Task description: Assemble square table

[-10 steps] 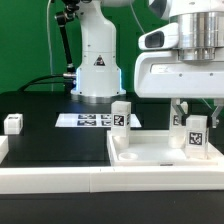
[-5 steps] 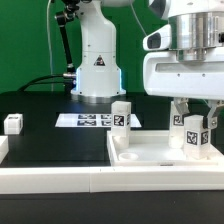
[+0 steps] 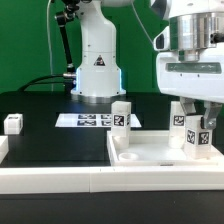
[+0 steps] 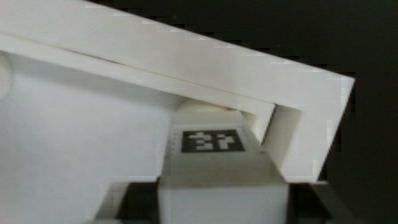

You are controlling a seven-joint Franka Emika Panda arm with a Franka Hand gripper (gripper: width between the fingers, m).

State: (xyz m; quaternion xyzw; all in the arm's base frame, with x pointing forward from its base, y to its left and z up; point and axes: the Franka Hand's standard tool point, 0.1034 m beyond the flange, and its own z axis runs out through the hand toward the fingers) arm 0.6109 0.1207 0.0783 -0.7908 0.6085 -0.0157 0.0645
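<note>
Square table top [image 3: 150, 160], a wide white plastic tray with a raised rim and rounded inner corners, is lying flat on the black table [image 3: 50, 140] toward the exterior view's right. It is sitting just behind a long white border rail [image 3: 50, 180], and its surface is looking smooth and matte.

The gripper [image 3: 197, 122] is hanging straight down over the tray's right part. Its fingers are closed onto the sides of a small blocky white leg [image 3: 197, 142]. This held leg is standing upright inside the tray, with a black-and-white square tag facing the camera.

In the wrist view the gripper [image 4: 222, 192] is showing dark finger pads on either side of that leg [image 4: 217, 150]. The leg's grey-shaded tagged face is filling the gap between them. It is sitting close beside a corner of the straight, thick-walled rim of the table top [image 4: 107, 110].

A second leg [image 3: 121, 115], the same squarish tagged block, is standing upright at the tray's far corner on the exterior view's left. A third leg [image 3: 178, 118] is standing at the far edge, partly hidden behind a finger. A fourth leg [image 3: 13, 123] is sitting well apart on the black table at the exterior view's far left.

The marker board [image 3: 85, 120], thin and flat, is lying beyond the tray in front of the arm's glossy white base [image 3: 97, 65].
</note>
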